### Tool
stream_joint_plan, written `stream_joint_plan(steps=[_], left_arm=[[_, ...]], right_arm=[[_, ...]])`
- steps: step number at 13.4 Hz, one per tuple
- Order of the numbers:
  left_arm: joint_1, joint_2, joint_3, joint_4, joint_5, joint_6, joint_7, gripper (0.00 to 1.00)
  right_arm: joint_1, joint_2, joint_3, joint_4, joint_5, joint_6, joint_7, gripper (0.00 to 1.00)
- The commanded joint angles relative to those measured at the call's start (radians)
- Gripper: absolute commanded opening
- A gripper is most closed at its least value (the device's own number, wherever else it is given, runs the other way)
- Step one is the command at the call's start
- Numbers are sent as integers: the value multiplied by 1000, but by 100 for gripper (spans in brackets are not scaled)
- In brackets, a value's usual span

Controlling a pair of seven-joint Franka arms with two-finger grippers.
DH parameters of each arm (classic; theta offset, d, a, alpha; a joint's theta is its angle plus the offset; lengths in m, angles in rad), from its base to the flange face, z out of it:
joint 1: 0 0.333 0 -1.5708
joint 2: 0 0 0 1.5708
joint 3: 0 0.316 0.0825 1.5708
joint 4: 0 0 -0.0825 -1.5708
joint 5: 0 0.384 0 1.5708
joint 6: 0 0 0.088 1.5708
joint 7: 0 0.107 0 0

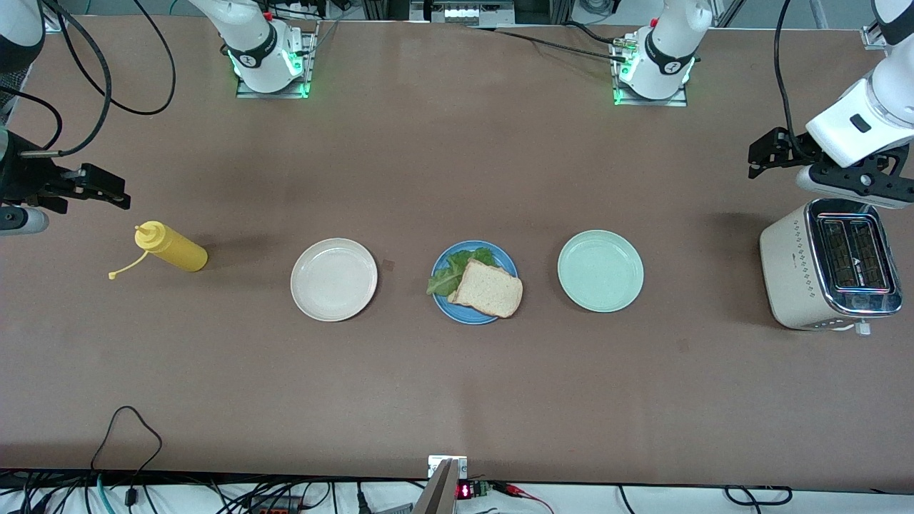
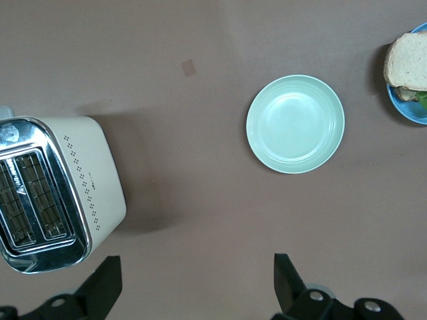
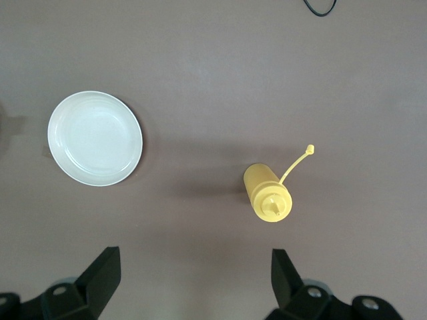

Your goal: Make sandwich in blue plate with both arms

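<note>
The blue plate (image 1: 444, 303) sits mid-table between two other plates. On it lies a pale-brown bread slice (image 1: 490, 289) over a ruffled green lettuce leaf (image 1: 453, 270); whatever is under them is hidden. The left wrist view shows the plate's edge (image 2: 405, 110) and the bread (image 2: 409, 59). My left gripper (image 1: 761, 153) is open and empty, in the air beside the toaster (image 1: 792, 278); its jaws (image 2: 197, 283) are wide over bare table. My right gripper (image 1: 114, 189) is open and empty, above the table near the yellow bottle (image 1: 173, 247); its jaws (image 3: 193, 280) are wide apart.
A cream plate (image 1: 333, 279) lies toward the right arm's end, also in the right wrist view (image 3: 95, 138). A mint-green plate (image 1: 600, 270) lies toward the left arm's end, also in the left wrist view (image 2: 295, 123). The toaster (image 2: 57, 190) and the bottle (image 3: 268, 193) stand at the ends.
</note>
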Motion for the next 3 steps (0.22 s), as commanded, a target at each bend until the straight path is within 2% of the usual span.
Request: stream_joint_plan(steps=[1, 3], left_arm=[[-4, 10, 2, 24, -4, -21, -11, 100], [-6, 10, 2, 26, -4, -21, -13, 100]], right_arm=[[-9, -13, 6, -26, -3, 7, 11, 100], [-9, -13, 6, -26, -3, 7, 11, 100]])
